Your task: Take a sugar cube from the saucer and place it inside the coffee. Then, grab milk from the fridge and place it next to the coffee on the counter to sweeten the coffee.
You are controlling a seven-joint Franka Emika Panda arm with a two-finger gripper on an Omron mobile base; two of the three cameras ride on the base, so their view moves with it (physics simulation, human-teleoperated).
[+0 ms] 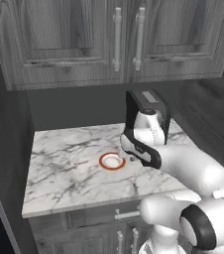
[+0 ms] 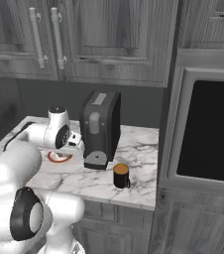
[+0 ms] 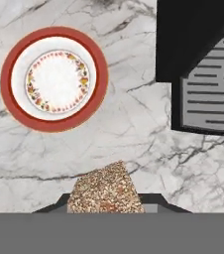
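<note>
We see the gripper [image 3: 105,206] closed on the sugar cube [image 3: 105,189] at the bottom centre of the hand view, above the counter [image 3: 134,134]. The saucer [image 3: 54,79] sits at upper left there, apart from the cube. In the right base view, the coffee [image 2: 121,175] stands centre frame, just right of the coffee machine [image 2: 100,129].

White saucer [image 3: 54,79] rimmed orange-red – speckled tan-brown sugar cube [image 3: 105,189] – grey-veined white counter [image 3: 134,124].

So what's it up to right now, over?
Gripper shut on sugar cube, above the counter. Saucer empty. Coffee past the coffee machine.
</note>
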